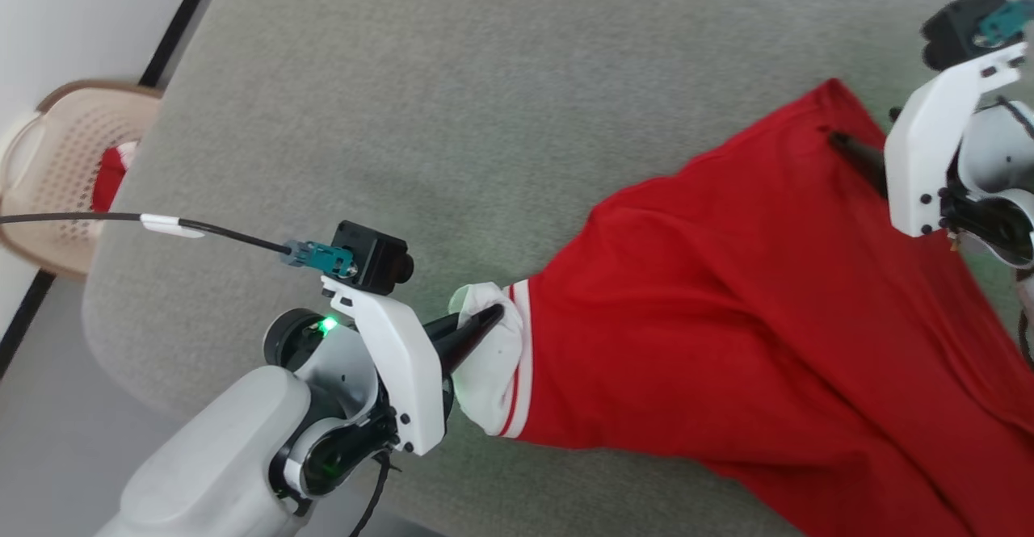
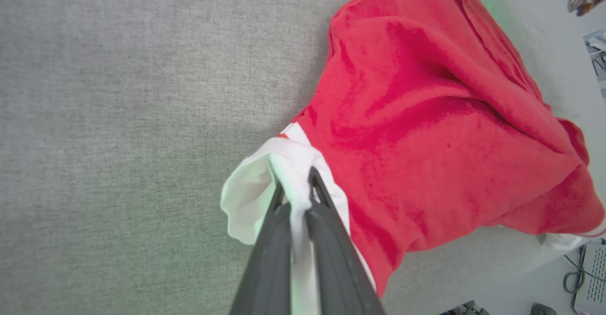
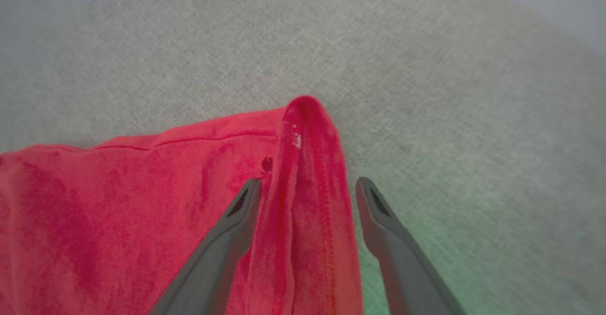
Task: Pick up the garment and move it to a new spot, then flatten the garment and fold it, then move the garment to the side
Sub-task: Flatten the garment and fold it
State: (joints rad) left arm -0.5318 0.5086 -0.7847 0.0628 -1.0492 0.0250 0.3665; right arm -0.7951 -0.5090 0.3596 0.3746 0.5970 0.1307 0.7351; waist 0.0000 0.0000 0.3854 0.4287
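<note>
Grey fabric-covered surface (image 1: pixel 404 117) spans most of the head view. The red garment (image 1: pixel 727 295) lies spread over its right part, its white cuff (image 1: pixel 485 367) with thin red stripes toward the left arm and its far corner by the right arm. Beige perforated basket (image 1: pixel 56 157) sits off the surface's left edge, red-and-white cloth inside. Left gripper (image 2: pixel 296 180) is pinched tight on a bunched fold of the cuff; right gripper (image 3: pixel 308 182) is spread wide, fingers either side of a raised ridge of red cloth at the corner, not clamping it.
</note>
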